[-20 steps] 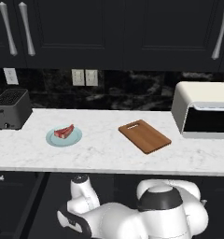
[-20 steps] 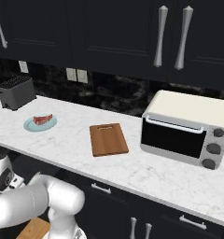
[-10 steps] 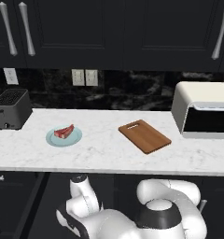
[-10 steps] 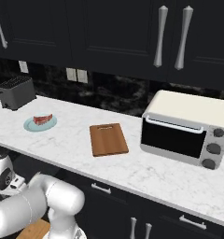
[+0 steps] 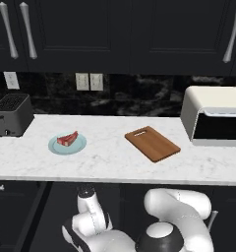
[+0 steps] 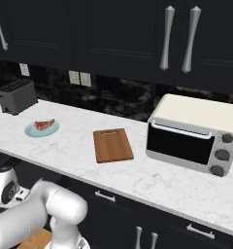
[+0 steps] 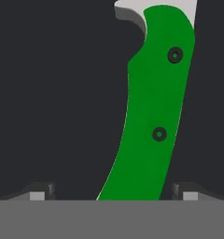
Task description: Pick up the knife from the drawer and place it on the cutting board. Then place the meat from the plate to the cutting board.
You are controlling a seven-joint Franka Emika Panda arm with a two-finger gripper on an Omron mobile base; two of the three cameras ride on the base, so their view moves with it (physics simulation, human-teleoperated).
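Meat (image 5: 67,139) sits on the plate (image 5: 67,144) in the left base view, left of the cutting board (image 5: 152,143), which lies bare on the white bench (image 5: 105,162). A toaster (image 5: 12,114) stands at the far left and a toaster oven (image 5: 216,116) at the right. The arm dips below the bench edge, toward the dark space underneath.

From the right base view the same layout reads from the other side: plate (image 6: 41,128) with meat (image 6: 44,124), then the cutting board (image 6: 112,145), well apart from each other, then the toaster oven (image 6: 192,133) with its knobs showing. The board carries nothing here either, so neither placement looks done.

Looking along the hand, the knife (image 7: 154,112) lies on the dark floor of the drawer (image 7: 58,93), its green handle running up between the two finger tips and a sliver of pale blade at the top. The tool (image 7: 112,196) stands wide open, straddling the handle's lower end without pinching it. This close look at the knife is what the base views lack; they give the bench and the waiting board instead.

By my reading the task is at its first step, the knife pickup: closing, lifting, carrying to the board, then the meat, all remain.
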